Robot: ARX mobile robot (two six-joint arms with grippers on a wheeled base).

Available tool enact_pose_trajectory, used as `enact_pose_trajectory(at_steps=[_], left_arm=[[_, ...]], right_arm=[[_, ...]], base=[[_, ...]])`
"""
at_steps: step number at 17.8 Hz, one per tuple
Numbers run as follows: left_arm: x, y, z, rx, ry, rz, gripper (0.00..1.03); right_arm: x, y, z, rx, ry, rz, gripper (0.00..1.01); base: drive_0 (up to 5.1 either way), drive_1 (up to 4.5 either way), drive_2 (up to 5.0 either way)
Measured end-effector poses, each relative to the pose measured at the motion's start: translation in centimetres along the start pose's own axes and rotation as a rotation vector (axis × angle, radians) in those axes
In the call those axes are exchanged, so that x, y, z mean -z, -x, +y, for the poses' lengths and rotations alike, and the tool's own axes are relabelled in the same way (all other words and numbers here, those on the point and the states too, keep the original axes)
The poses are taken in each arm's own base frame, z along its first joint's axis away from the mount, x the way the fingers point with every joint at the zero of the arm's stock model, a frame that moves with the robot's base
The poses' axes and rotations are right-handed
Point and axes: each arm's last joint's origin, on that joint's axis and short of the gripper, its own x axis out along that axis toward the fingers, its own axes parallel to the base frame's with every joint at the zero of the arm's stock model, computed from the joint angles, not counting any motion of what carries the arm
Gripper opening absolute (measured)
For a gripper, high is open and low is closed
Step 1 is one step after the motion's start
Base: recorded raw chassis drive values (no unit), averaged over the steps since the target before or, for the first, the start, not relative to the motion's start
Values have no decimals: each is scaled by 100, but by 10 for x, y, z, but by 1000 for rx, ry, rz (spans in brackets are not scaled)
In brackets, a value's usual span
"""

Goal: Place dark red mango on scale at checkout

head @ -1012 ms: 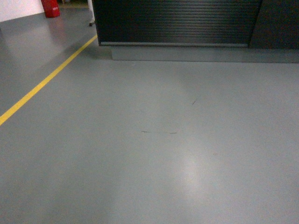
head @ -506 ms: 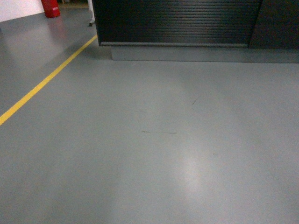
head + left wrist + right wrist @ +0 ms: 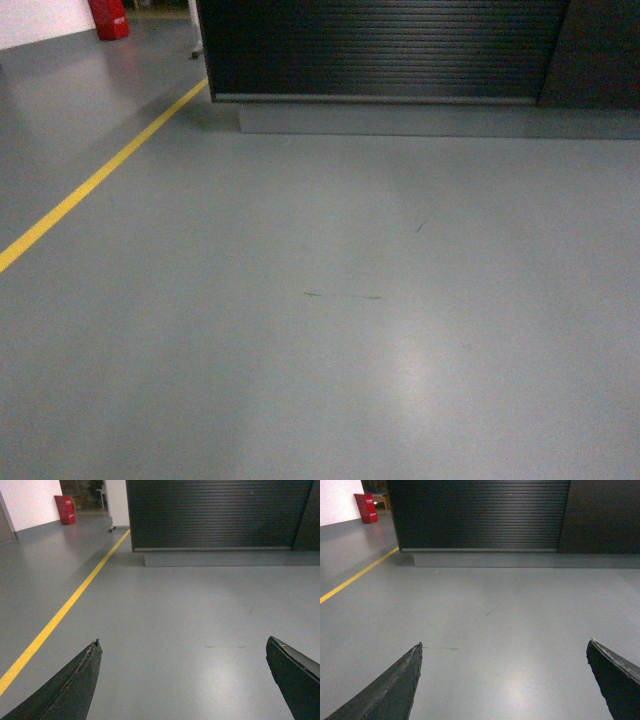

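Both grippers, left gripper (image 3: 182, 680) and right gripper (image 3: 504, 680), are standing wide and empty above the grey floor (image 3: 320, 350). The checkout (image 3: 380, 50) is lying ahead. Neither mango nor scale is showing; the whole task remains outstanding.

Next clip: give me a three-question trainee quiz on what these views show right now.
1. True or false: the mango is in view.
2. On which side of the head view does the yellow floor line run: A left, B right?
3. Fill in: both the left gripper and the right gripper have their jaws ____.

Key: 1 false, no mango or scale shows; only the counter and its grey base across the floor. 2 A. 3 open, holding nothing.
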Motion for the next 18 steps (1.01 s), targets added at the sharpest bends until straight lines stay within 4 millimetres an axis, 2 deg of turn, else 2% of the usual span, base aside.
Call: enact_pose_trajectory(at_steps=[18], left_arm=[[0,0,0,0,0,3,98]], right_arm=[[0,0,0,0,0,1,98]], base=[[2,431,-428]])
